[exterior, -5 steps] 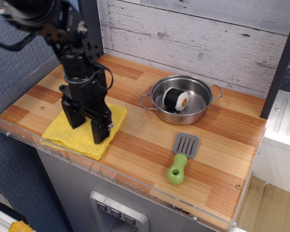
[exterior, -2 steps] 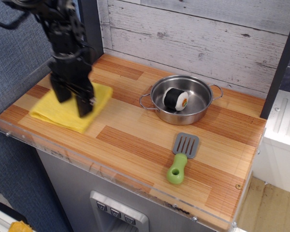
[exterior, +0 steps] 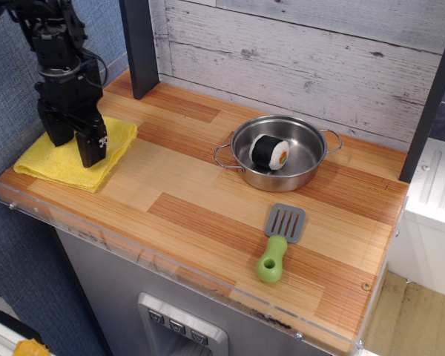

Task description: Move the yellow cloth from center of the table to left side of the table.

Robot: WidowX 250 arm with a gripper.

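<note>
The yellow cloth point(exterior: 55, 167) lies folded at the left end of the table point(exterior: 208, 196), close to the front left corner. My gripper point(exterior: 76, 153) stands upright over the cloth's far half. Its two black fingers reach down onto the cloth with a wide gap between them, fully open. The fingers hide the part of the cloth under them.
A steel pan point(exterior: 300, 180) with a sushi roll point(exterior: 271, 152) inside sits at the back centre-right. A grey spatula with a green handle point(exterior: 277, 243) lies in front of it. A dark post point(exterior: 137, 44) stands at the back left. A clear acrylic rim point(exterior: 170, 271) edges the table.
My gripper has moved left and slightly back across the table, and the yellow cloth has slid with it from near the centre-left to the left end.
</note>
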